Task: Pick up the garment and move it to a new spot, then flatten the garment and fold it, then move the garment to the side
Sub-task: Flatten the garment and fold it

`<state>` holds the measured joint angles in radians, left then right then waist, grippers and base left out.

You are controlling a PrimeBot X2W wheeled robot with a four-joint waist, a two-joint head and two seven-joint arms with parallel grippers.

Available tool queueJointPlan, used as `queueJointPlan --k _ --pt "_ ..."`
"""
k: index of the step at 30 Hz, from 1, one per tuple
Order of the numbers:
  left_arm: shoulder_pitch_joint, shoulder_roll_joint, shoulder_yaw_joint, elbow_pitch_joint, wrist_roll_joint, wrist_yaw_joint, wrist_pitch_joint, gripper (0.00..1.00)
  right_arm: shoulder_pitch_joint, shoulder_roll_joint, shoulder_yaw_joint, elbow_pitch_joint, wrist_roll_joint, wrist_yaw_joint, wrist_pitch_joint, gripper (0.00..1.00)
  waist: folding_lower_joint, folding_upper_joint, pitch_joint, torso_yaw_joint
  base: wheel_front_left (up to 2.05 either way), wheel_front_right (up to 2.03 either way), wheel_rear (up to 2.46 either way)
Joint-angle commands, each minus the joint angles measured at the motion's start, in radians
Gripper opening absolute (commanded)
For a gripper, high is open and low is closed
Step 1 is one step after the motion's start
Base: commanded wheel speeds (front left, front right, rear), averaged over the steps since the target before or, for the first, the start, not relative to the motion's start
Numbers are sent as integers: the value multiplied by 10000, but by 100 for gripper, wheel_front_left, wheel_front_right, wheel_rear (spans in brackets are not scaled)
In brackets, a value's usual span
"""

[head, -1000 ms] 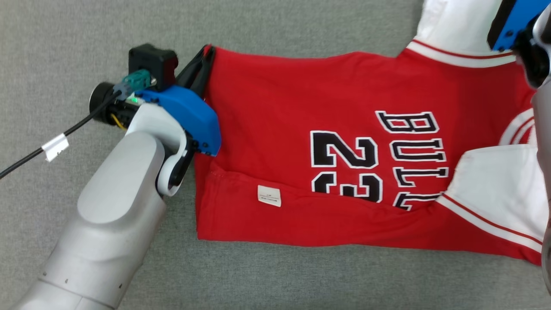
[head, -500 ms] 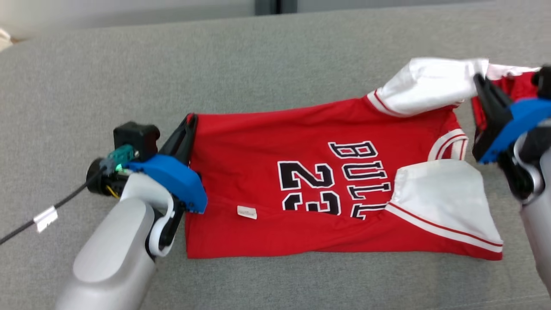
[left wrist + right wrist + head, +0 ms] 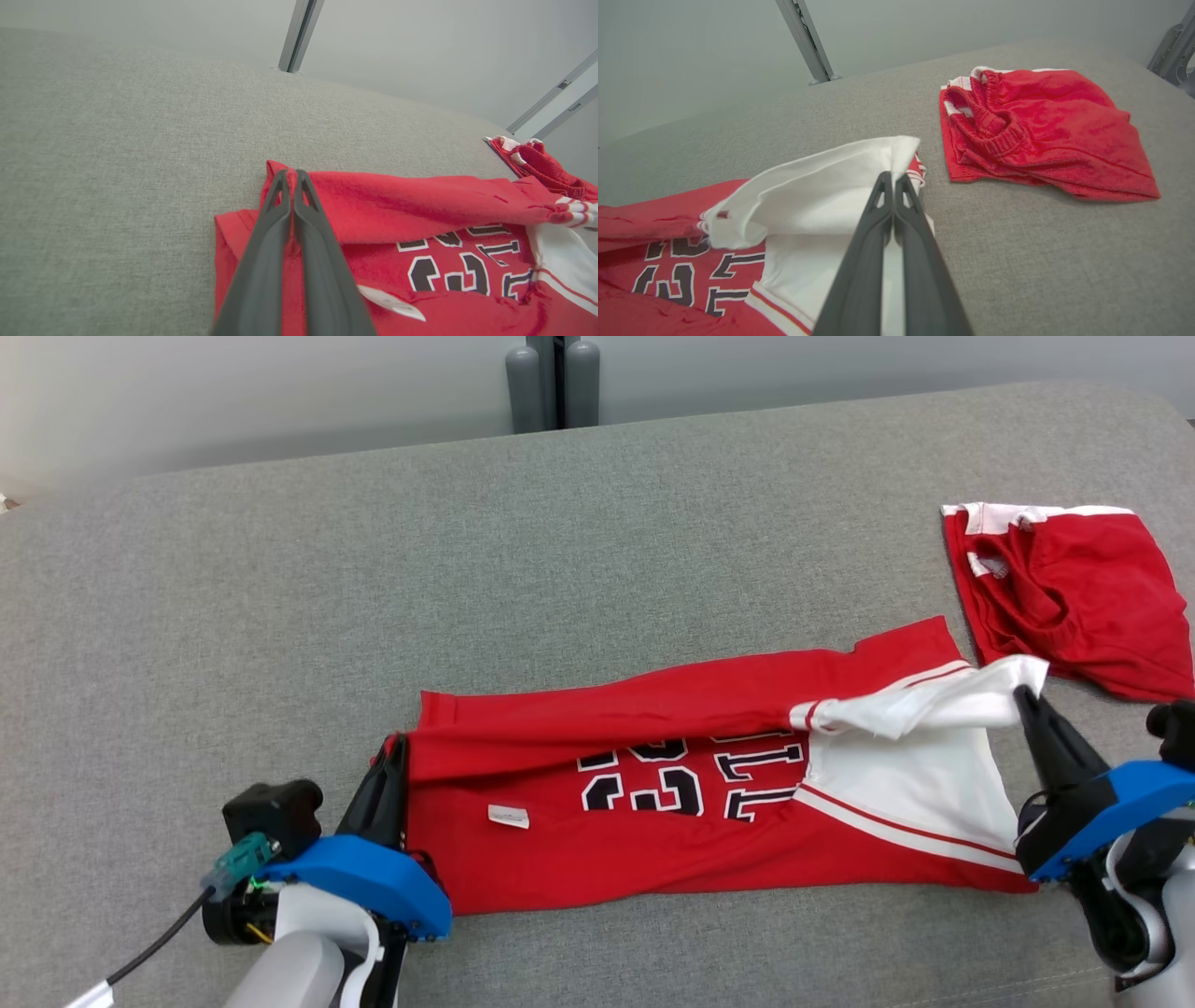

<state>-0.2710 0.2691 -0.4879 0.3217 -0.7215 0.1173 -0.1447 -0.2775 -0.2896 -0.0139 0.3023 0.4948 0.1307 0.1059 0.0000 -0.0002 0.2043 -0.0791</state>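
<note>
Jaws clamped on cloth at both ends, with a lengthwise fold apparently in hand.
Left gripper (image 3: 399, 745) pinches one hem corner of the red jersey (image 3: 653, 854), and the right gripper (image 3: 1020, 693) pinches the white sleeve (image 3: 924, 709) at the opposite end, both raised off the layer beneath. The jersey lies stretched between them near the front edge of the grey surface (image 3: 467, 569), close beside the red shorts (image 3: 1074, 588) toward the far right corner. As I judge it, the next move is to bring both held corners toward the near edge together and level, so the flap lands square before the grippers let go.
</note>
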Motion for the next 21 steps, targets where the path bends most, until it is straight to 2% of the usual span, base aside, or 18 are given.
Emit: queueJointPlan --k 1,4,5,8,9,10,11,17,21 --pt "207 -23 81 -60 -8 98 -121 0 243 152 -105 -62 -32 4 18 0 0 2 9 -12 0 0 0" --pt "469 -105 40 -80 -68 175 -196 0 511 410 -346 85 -132 2 -78 0 0 2 9 31 0 0 0" --pt "521 -128 18 -63 -84 203 -205 0 565 490 -429 130 -141 4 -159 3 0 2 3 54 0 0 0" --pt "617 -194 4 88 -108 253 -286 2 792 644 -614 355 -288 4 -373 53 0 2 -84 102 0 0 0" --pt "637 -247 23 139 -131 260 -354 40 887 738 -692 427 -274 4 -426 100 0 2 -127 111 0 0 0" --pt "657 -290 42 170 -147 255 -414 85 971 821 -781 486 -225 4 -511 100 0 2 -179 120 0 0 0" --pt "705 -322 57 182 -163 268 -472 100 1093 873 -867 525 -215 4 -582 100 0 2 -233 128 0 0 0" --pt "1237 -136 459 -219 -161 506 -886 100 1886 1023 -1569 445 -302 4 -1044 100 0 2 -487 152 0 0 0" --pt "1581 53 842 -686 -62 713 -1070 100 2141 1078 -1951 179 -405 4 -982 100 0 2 -595 168 0 0 0"
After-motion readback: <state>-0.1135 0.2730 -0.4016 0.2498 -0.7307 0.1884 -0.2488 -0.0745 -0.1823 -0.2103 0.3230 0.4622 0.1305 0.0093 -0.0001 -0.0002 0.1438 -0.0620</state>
